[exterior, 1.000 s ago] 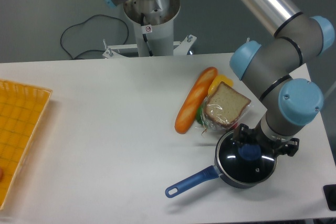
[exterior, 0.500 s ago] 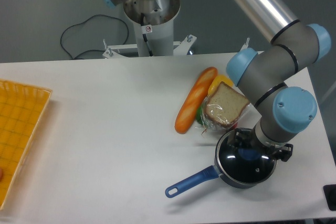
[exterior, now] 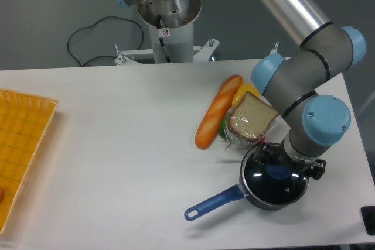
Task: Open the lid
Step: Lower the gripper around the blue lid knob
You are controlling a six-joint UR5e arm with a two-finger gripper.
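Note:
The round glass lid (exterior: 275, 185) with a metal rim sits flat on the dark saucepan (exterior: 253, 194), whose blue handle (exterior: 211, 204) points to the lower left. The lid's blue knob (exterior: 279, 172) shows just under my wrist. My gripper (exterior: 280, 168) points straight down over the knob, its dark fingers on either side of it. The wrist hides the fingertips, so I cannot tell whether they press on the knob.
A sandwich in clear wrap (exterior: 251, 120), a long orange bread roll (exterior: 217, 118), and yellow and green items lie just behind the saucepan. An orange tray (exterior: 23, 144) lies at the table's left edge. The arm's base (exterior: 167, 16) stands at the back.
My wrist moved a little left and lower over the lid knob. The lid and the saucepan have not moved.

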